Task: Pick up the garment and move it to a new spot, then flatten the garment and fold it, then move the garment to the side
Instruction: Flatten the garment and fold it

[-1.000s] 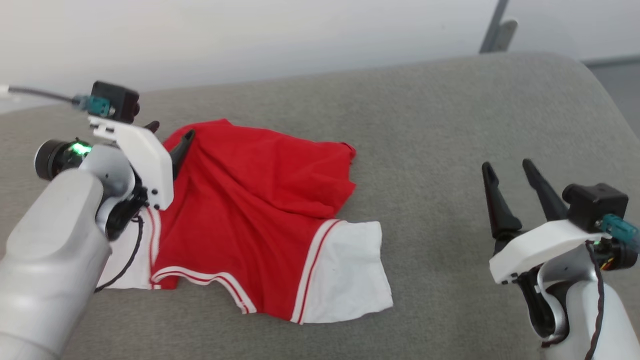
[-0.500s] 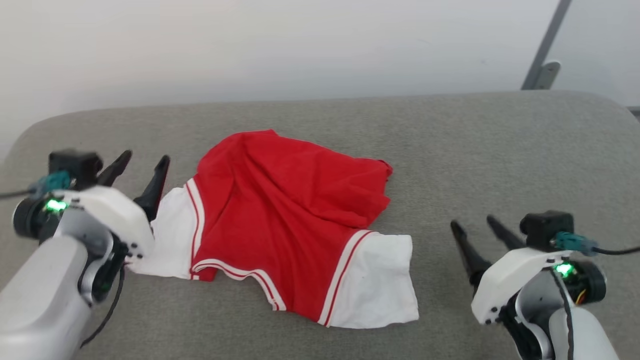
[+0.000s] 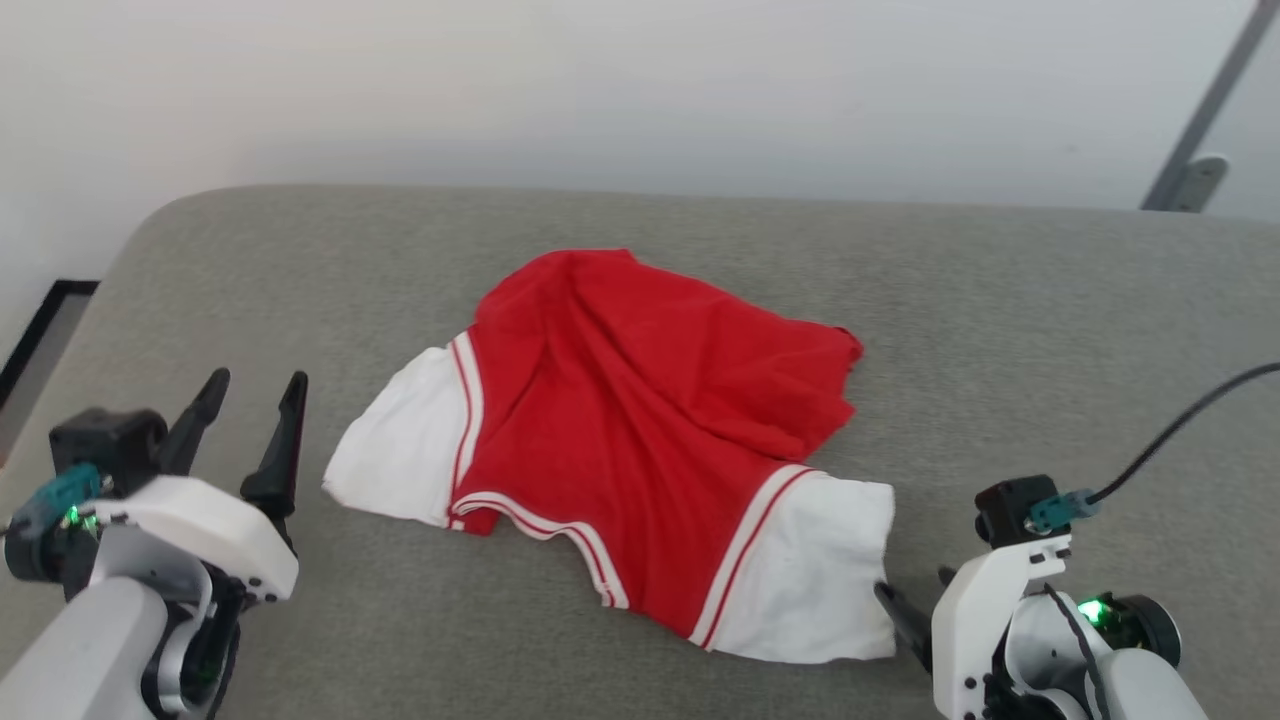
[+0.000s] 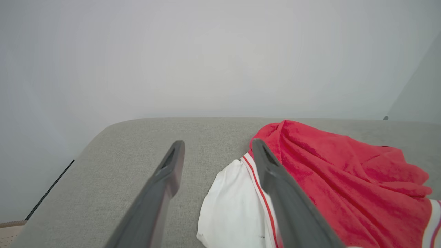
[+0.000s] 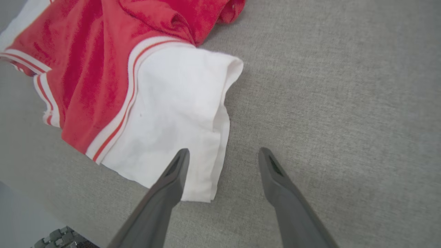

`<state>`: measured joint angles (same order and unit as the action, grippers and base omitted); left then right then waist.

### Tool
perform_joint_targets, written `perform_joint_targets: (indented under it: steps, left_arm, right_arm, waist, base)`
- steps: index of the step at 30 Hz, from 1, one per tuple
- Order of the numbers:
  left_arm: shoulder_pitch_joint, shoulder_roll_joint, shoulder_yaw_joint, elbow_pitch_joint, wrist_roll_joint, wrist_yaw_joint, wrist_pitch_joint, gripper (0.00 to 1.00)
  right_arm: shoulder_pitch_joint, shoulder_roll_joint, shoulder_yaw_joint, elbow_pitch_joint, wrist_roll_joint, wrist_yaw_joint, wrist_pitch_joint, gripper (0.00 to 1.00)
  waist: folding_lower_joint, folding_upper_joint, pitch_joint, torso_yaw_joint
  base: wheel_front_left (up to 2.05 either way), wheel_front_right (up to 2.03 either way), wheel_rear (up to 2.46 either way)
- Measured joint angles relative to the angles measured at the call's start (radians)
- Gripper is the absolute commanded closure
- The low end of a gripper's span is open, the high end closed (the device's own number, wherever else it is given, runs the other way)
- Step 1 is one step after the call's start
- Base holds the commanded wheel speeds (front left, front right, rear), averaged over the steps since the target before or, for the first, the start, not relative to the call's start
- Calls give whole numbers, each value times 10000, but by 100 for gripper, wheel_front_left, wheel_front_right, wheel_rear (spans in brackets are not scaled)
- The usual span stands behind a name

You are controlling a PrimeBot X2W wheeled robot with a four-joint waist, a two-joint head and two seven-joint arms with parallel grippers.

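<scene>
Lying crumpled near the middle of the grey padded surface (image 3: 1000, 300), the garment (image 3: 650, 440) showed its red body bunched into folds, a white sleeve spread out at each end. The left gripper (image 3: 255, 388) stood just beside the left sleeve (image 3: 400, 470), jaws apart and empty. The right gripper (image 5: 224, 153) was open as well, one finger over the edge of the right sleeve (image 5: 179, 113), the other over bare grey cloth. A pale wall (image 3: 600, 90) rose behind the surface.

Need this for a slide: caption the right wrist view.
Open right tool at the white sleeve of a crumpled red jersey T-shirt on a grey cushion.
</scene>
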<state>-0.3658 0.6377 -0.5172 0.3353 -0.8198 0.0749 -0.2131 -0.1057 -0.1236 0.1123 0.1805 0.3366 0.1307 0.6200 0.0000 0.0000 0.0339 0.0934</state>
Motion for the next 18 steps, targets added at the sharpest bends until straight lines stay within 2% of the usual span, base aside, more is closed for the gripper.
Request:
perform_joint_targets:
  steps: [4,11,17,18]
  left_arm:
    - [415,-10,71,-328,-33,186,-163,0]
    - [752,-136,155,-629,52,295,-339,0]
    - [844,-316,174,-556,84,159,-395,0]
    - [821,-339,157,-523,84,111,-395,0]
  right_arm:
    - [-28,-100,67,288,-29,0,543,0]
    - [-393,-234,104,1229,-357,0,855,0]
    - [-970,-339,380,2280,-343,-2,918,0]
    - [-1076,-385,495,2424,-334,-2,970,14]
  waist:
    - [0,0,40,347]
    - [1,0,164,961]
    - [0,0,318,1359]
    - [0,0,348,1403]
  base:
    - [0,0,0]
    - [0,0,0]
    - [0,0,0]
    - [0,0,0]
